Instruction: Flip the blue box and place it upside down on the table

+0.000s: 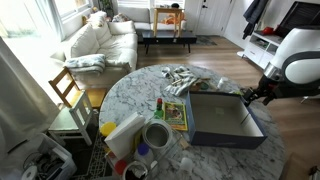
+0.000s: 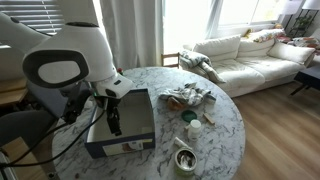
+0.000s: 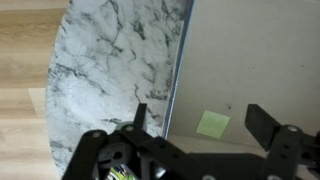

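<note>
The blue box (image 1: 225,120) lies on the round marble table (image 1: 140,90) with its open face up, showing a pale grey-blue inside. It shows in both exterior views (image 2: 128,120). My gripper (image 1: 248,97) hovers over one long side of the box (image 2: 112,118). In the wrist view the gripper (image 3: 197,115) is open and empty. One finger is over the table (image 3: 110,60) and the other over the box inside (image 3: 250,50), with the box wall between them. A small green note (image 3: 212,123) lies in the box.
A colourful booklet (image 1: 176,113), a round tin (image 1: 157,134) and crumpled cloth (image 1: 182,78) lie on the table beside the box. A wooden chair (image 1: 68,90) stands at the table's edge. A white sofa (image 1: 100,40) and dark coffee table (image 1: 165,38) stand beyond.
</note>
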{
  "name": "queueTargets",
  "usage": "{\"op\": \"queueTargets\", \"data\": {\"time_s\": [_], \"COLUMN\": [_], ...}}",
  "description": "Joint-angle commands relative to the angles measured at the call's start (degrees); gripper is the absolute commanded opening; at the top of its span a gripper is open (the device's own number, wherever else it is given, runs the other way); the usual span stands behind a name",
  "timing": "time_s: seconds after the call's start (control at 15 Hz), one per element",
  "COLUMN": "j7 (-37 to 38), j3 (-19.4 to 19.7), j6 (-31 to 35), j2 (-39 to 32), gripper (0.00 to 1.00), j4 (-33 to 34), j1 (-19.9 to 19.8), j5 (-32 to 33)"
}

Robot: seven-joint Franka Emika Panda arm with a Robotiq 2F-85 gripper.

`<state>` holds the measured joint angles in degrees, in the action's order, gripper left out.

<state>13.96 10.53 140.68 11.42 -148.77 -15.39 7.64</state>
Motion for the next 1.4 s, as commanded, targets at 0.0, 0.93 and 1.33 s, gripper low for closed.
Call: {"op": "queueTargets", "data": {"time_s": [0.0, 0.93, 1.33], "j7": [-3.6, -3.8, -0.4], "j3": [1.6, 2.6, 5.7], "j6": [8.8, 22.1, 28.3], "j2": [-2.8, -10.8, -17.5], "gripper": [1.0, 1.0, 1.0], "j4": [-0.6, 0.8, 2.5], "j1": [0.3, -0.8, -1.5], "j5": [-3.6, 0.9, -1.8]}}
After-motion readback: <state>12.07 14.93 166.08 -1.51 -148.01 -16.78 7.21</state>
